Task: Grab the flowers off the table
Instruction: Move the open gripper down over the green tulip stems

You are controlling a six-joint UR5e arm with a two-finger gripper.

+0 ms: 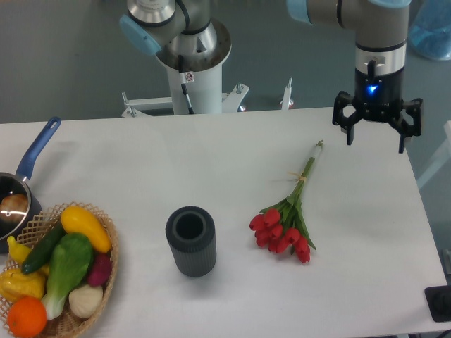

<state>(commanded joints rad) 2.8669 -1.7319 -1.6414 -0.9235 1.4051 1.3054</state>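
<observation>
The flowers (285, 227) are a bunch of red tulips lying flat on the white table (232, 162), right of centre. The red heads point toward the front. The thin green stems run up and right to their tip near the back. My gripper (377, 137) hangs above the table's back right part, to the right of and beyond the stem tip. Its two fingers are spread wide apart and hold nothing.
A dark grey ribbed cylinder vase (190, 241) stands left of the flowers. A wicker basket (106, 282) of colourful vegetables sits at the front left corner. A blue-handled pot (17, 193) is at the left edge. The robot base (190, 70) stands behind the table.
</observation>
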